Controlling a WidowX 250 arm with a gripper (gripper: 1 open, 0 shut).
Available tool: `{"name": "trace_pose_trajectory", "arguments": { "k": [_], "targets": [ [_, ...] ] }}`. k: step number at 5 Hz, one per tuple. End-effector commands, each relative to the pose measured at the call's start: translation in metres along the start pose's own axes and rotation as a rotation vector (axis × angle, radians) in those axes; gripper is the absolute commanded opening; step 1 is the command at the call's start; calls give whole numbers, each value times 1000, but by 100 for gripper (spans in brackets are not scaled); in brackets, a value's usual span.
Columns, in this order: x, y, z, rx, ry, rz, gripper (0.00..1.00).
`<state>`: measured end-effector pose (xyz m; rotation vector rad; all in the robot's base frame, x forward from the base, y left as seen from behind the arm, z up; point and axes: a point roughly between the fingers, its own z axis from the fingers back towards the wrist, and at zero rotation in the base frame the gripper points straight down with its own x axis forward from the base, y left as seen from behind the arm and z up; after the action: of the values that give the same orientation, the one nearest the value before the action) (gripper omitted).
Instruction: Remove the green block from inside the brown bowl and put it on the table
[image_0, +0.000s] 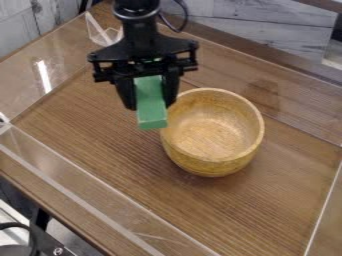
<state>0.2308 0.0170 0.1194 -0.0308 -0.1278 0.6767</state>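
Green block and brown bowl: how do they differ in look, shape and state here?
The green block is a flat, matte green bar, while the brown bowl is round, hollow and light tan. The block is held in the gripper; the bowl sits on the table, ungripped. The bowl is much wider than the block. Both are plain, without markings.

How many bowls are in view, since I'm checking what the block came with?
1. The brown bowl sits on the table, right of the green block in the picture. No other is hidden behind the gripper.
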Motion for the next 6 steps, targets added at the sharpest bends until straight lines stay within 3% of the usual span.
{"name": "trace_pose_trajectory", "arguments": {
  "k": [1,3,5,6],
  "targets": [
    [9,3,3,5,-36,3,0],
    [-1,22,-4,39,-54,96,0],
    [6,33,-21,24,-54,3,0],
    [8,42,-24,16,-57,10,0]
  ]
}}
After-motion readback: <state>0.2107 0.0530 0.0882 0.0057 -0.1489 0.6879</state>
